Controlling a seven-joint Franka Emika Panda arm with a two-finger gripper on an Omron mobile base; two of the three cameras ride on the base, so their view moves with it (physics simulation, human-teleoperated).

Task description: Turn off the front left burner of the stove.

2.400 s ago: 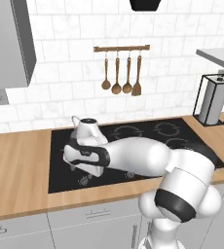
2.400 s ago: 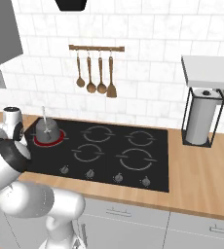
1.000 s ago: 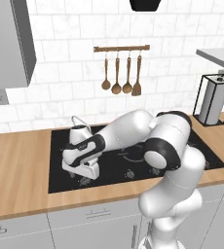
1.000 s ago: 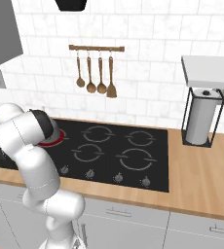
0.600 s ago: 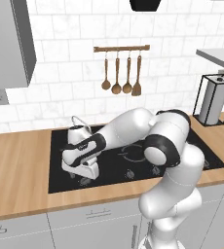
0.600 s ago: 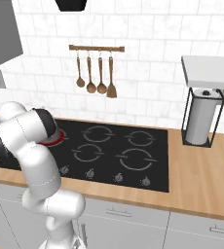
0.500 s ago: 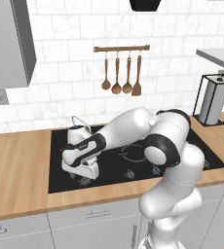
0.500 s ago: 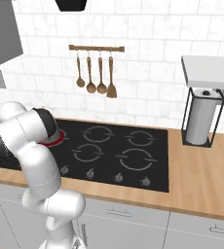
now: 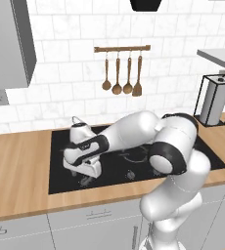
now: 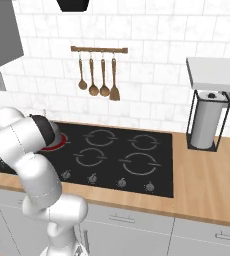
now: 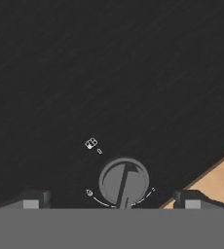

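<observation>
The arm reaches left and low over the stove (image 9: pixel 183 161), forearm nearly level, wrist bent down so the end effector (image 11: pixel 109 198) points at the front left corner of the glass. In the hand view its two finger tips (image 11: pixel 33 199) stand wide apart, one on each side of a round grey knob (image 11: pixel 123 182) and touching nothing. The front left burner (image 10: pixel 54 144) glows red in the right base view, mostly hidden behind the robot's elbow. Four ring markings show on the glass there, with four knobs along its front edge. Four utensils (image 10: pixel 98 75) hang on the wall rail, and one paper-towel holder (image 10: pixel 206 120) stands on the bench (image 10: pixel 207 180) to the right. A kettle (image 9: pixel 77 131) sits just behind the wrist. Compared with half a second ago the elbow has shifted a little to the right and down.
</observation>
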